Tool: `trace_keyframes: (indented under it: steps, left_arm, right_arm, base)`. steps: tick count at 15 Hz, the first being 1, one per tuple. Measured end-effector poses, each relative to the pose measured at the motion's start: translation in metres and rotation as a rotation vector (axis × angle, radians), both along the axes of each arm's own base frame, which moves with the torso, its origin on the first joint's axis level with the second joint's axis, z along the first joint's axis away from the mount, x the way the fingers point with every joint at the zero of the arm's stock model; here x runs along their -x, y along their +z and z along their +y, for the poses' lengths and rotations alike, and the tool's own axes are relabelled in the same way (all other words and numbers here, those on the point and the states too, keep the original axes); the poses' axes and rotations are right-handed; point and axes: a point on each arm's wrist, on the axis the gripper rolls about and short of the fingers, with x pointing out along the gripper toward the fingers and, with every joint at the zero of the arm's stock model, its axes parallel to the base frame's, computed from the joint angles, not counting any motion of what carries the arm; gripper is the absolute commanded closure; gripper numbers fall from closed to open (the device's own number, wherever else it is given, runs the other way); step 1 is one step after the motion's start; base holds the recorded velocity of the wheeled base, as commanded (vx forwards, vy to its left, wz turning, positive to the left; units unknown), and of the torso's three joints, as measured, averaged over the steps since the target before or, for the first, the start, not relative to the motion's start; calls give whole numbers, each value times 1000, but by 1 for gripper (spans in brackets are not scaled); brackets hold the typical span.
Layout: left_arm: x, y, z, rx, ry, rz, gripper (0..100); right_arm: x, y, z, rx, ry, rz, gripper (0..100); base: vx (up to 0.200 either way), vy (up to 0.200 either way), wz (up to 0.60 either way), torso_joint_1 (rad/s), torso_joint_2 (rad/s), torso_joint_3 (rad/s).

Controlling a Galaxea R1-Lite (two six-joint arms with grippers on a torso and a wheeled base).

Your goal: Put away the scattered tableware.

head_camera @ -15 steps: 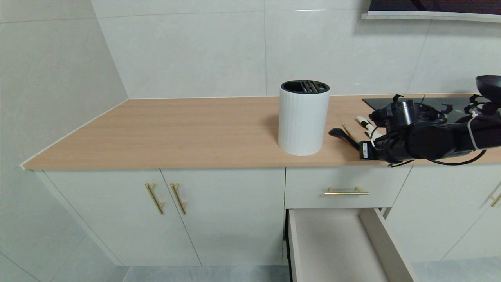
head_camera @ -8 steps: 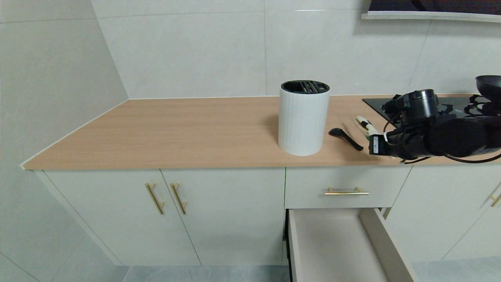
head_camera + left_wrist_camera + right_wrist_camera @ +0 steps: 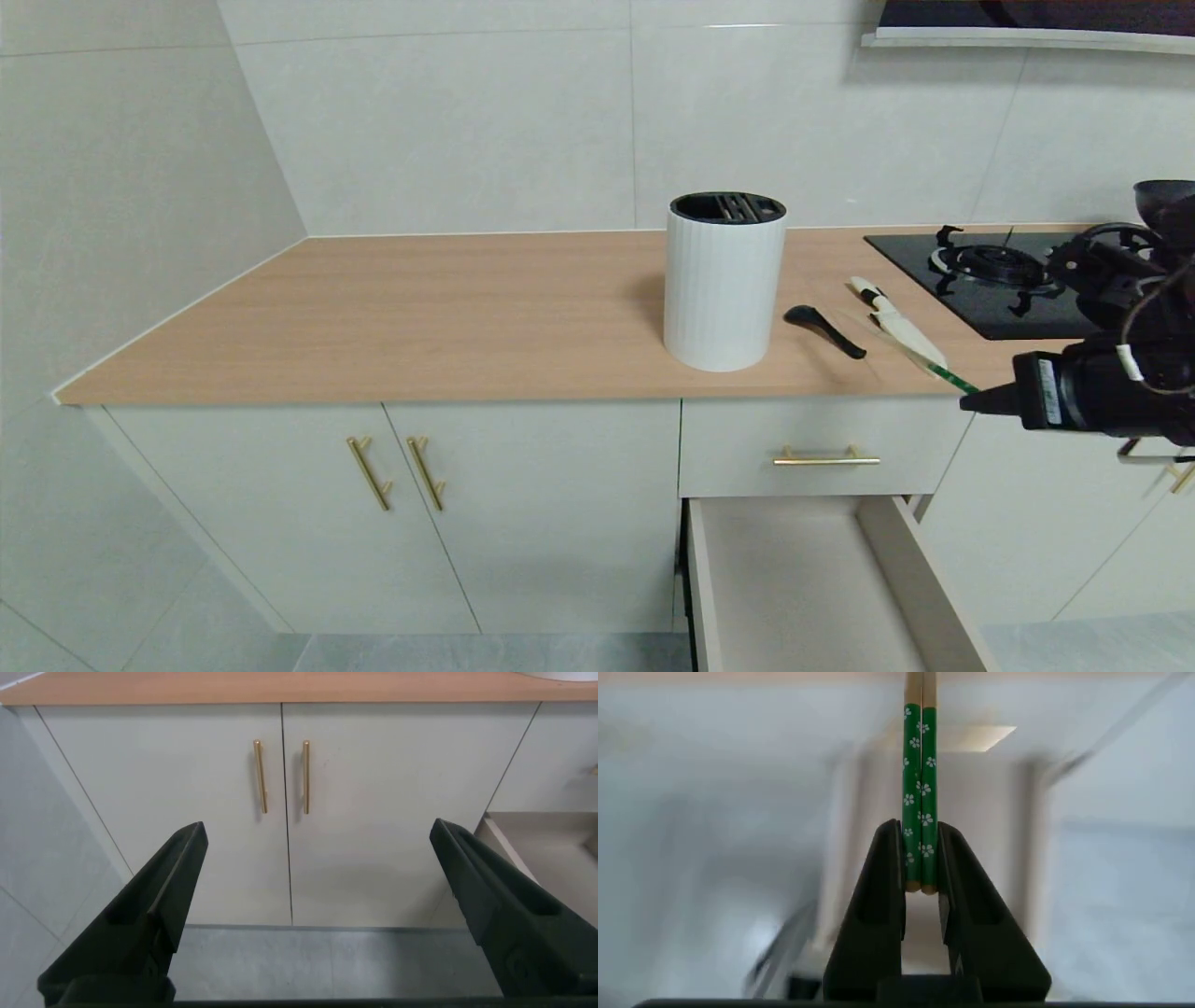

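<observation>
Clamping green flower-patterned wooden chopsticks (image 3: 922, 756) endwise, the right tool (image 3: 922, 840) left their length free, presumably for the open drawer.

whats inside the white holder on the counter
A black slotted insert fills the top of the holder, and nothing sticks out of it. Anything below the slots is hidden by the insert and the white wall.

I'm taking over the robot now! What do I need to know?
Left gripper: open, low, facing the cupboard doors.
Right gripper: shut on the green chopsticks, just off the counter front edge.
Black spoon and white knife lie on the counter beside the white holder.
Done: chopsticks picked up. Left: store them, then the spoon and knife.
</observation>
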Motion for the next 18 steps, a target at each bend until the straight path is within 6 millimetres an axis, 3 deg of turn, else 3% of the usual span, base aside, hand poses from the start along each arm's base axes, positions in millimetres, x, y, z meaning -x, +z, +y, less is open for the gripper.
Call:
trace_keyframes:
  steps: [2,6,15,18]
  left_arm:
    - [0,0,0,0,0,0,0]
    - [0,0,0,0,0,0,0]
    - [0,0,0,0,0,0,0]
    - [0,0,0,0,0,0,0]
  right_arm:
    - [25,9,-3,-30,119,17,100]
    - [43,4,-2,11,203,3,100]
    - [39,-20,15,39,281,97,100]
    - [36,-24,17,43,288,114,100]
  base:
    - [0,0,0,0,0,0]
    - [0,0,0,0,0,0]
    - [0,0,0,0,0,0]
    - [0,0,0,-142,341,194]
